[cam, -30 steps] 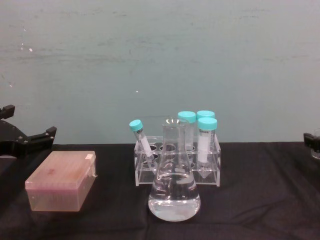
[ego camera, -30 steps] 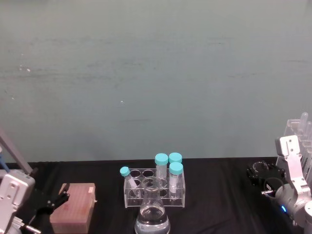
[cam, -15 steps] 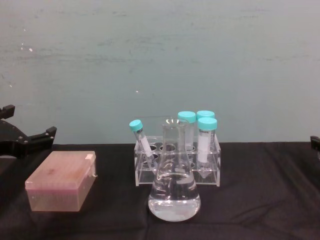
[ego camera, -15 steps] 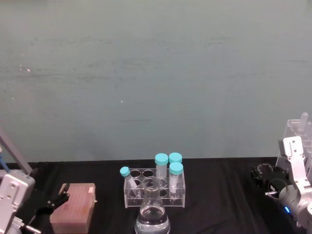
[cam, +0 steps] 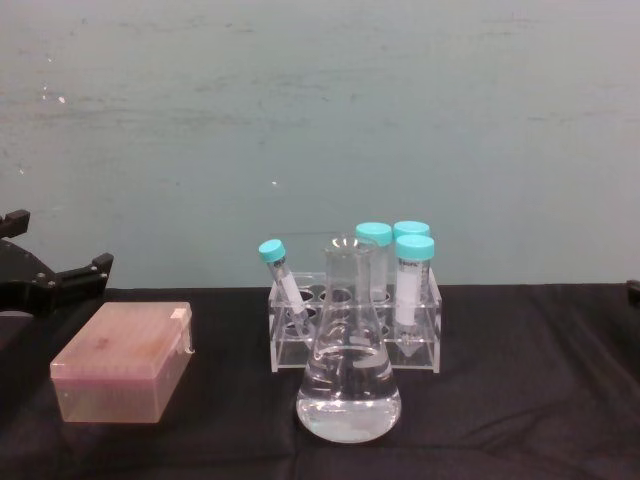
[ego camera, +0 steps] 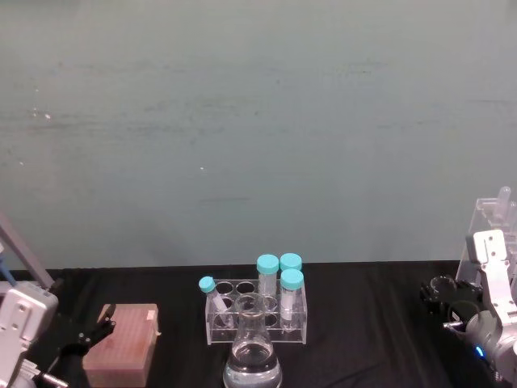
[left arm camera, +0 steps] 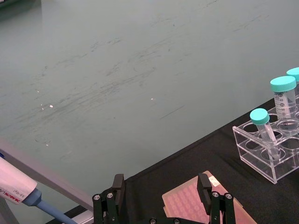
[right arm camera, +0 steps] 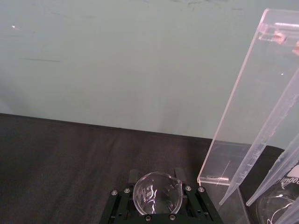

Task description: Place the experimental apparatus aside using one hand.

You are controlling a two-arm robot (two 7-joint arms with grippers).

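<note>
Over at the far right of the table, the right gripper (ego camera: pixel 444 297) is clamped on the small glass beaker (right arm camera: pixel 157 197). It takes the wall from either side just under the rim, so the glass stands upright with its mouth up. My guess is that the grip is meant to keep the beaker level and stop it sliding while it goes to the side. Whether its base rests on the black cloth (cam: pixel 520 400) or hangs just above it, I can't tell from where I stand.

Just beside the beaker is the tall acrylic rack (ego camera: pixel 491 214), its long tubes (right arm camera: pixel 275 154) slanting down inside it. That corner looks like the spot where the glassware is being collected, so I'd say this piece is nearly home. What it calls for next is a gentle set-down and release without knocking the rack.

Well apart from all that, at the middle front of the table, stands the conical flask (cam: pixel 348 370) with clear liquid in its bottom. Judging by its place, it has yet to be moved, and the liquid will ask for a steady carry. Right behind it sits a small tube rack (cam: pixel 355 335) with four teal-capped tubes (cam: pixel 413 248), one of them leaning.

On the far left the left gripper (left arm camera: pixel 161 182) has its jaws spread and holds nothing, near the pink tip box (cam: pixel 125 360). That fits a one-handed job.
</note>
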